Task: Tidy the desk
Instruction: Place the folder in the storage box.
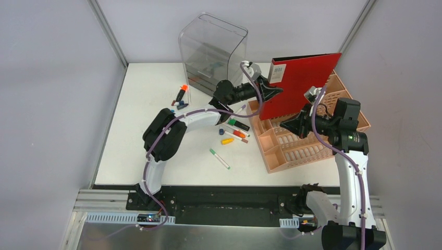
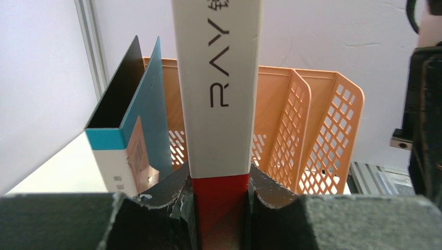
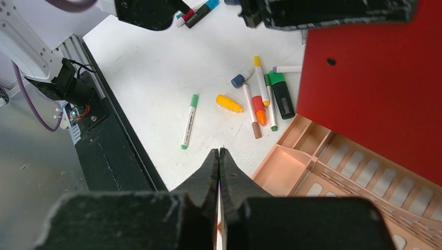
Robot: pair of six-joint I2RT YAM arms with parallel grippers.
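Right gripper (image 3: 219,152): fingers pressed together, empty | left gripper (image 1: 272,92): clamping red folder (image 1: 305,83) over file rack (image 1: 318,148) on desk's (image 1: 151,130) right side | likely step: filing folder | next: lower squarely into slot

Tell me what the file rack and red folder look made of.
File rack: likely moulded plastic, matte peach; thin lattice walls with regular slots. Red folder: probably coated card or thin plastic board, smooth; flat, stiff, with a printed spine.
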